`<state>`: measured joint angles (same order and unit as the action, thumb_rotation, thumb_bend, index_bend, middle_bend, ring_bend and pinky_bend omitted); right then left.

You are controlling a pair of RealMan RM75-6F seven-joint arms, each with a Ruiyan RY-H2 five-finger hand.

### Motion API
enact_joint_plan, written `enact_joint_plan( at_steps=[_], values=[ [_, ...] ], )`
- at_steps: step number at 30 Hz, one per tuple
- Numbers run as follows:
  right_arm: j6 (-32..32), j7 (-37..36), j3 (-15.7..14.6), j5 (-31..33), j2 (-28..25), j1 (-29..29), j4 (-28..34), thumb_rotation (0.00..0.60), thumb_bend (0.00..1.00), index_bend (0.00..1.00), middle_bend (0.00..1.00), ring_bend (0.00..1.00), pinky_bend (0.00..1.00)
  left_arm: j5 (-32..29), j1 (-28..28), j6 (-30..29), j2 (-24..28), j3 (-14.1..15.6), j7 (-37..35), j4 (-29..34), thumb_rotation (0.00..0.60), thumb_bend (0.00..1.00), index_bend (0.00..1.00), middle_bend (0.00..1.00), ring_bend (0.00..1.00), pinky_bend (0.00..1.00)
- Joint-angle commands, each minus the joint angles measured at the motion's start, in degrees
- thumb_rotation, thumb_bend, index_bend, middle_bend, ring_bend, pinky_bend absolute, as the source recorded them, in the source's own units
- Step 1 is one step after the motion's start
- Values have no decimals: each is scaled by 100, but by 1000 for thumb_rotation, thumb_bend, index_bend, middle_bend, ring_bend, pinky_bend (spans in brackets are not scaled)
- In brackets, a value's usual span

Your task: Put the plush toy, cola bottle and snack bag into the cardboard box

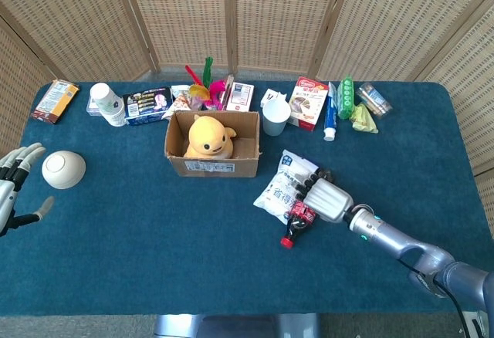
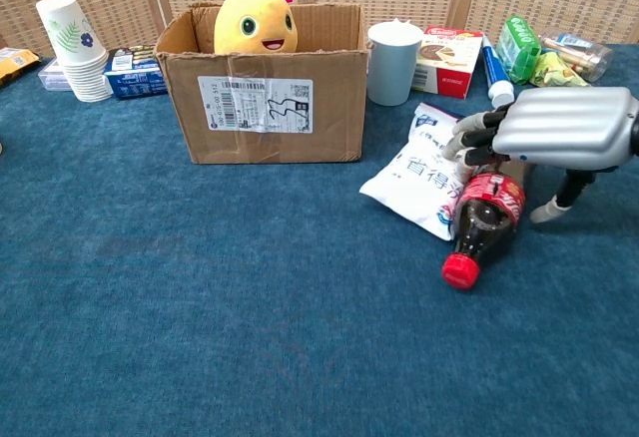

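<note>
Brown cardboard box (image 1: 213, 153), open-topped, holds yellow plush toy (image 1: 210, 137). Right hand (image 2: 559, 128) lies palm-down over dark cola bottle (image 2: 481, 215), fingers (image 2: 469, 140) draped across it and touching white snack bag (image 2: 424, 172) on blue desk (image 1: 154, 222); grip unclear. Left hand (image 1: 11, 187) spread, holding nothing.

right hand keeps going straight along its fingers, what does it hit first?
Likely the snack bag: the right hand lies over the cola bottle, fingers pointing at the bag and seemingly at its edge. Farther along stands the cardboard box. Fingertips are low, near the table top.

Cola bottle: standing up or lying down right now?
Lying down. The cola bottle rests on its side on the table, red cap toward the camera, right hand over it.
</note>
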<state>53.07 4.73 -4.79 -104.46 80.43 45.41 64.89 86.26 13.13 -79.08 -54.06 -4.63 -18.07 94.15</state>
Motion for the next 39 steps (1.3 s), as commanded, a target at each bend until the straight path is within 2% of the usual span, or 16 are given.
enact_joint_plan(
  at_steps=[1, 4, 8, 10, 17, 24, 33, 39],
  values=[
    [36, -136, -92, 3, 2, -42, -82, 600, 355, 359, 290, 196, 436, -6, -2, 1, -2, 2, 15, 5, 600, 420, 0, 0, 0, 93],
    [88, -244, -175, -30, 21, -67, -202, 600, 392, 397, 358, 278, 484, -17, -5, 1, -3, 0, 25, 9, 600, 420, 0, 0, 0, 93],
    [289, -465, -255, -55, 108, -150, -426, 600, 457, 537, 482, 398, 582, -12, 0, 21, -10, 11, 58, 20, 600, 420, 0, 0, 0, 93],
    [526, -575, -256, -77, 173, -226, -577, 600, 470, 571, 510, 425, 610, -6, 2, 28, -14, 18, 73, 26, 600, 420, 0, 0, 0, 93],
    [1384, -1424, -187, 42, 281, -557, -983, 600, 475, 592, 535, 450, 638, -5, 11, 49, -29, 26, 120, 37, 600, 420, 0, 0, 0, 100],
    [1938, -2210, -14, 259, 200, -755, -1014, 600, 477, 599, 539, 452, 640, 19, 12, 52, -39, 43, 181, 70, 600, 420, 0, 0, 0, 101],
    [2491, -3001, 398, 608, -72, -875, -341, 600, 478, 608, 545, 460, 648, 5, 14, 65, -42, 45, 200, 81, 600, 420, 0, 0, 0, 100],
    [2545, -3470, 1006, 1130, -510, -765, 826, 600, 477, 612, 548, 467, 653, 12, 10, 56, -31, 46, 163, 87, 600, 420, 0, 0, 0, 101]
  ],
)
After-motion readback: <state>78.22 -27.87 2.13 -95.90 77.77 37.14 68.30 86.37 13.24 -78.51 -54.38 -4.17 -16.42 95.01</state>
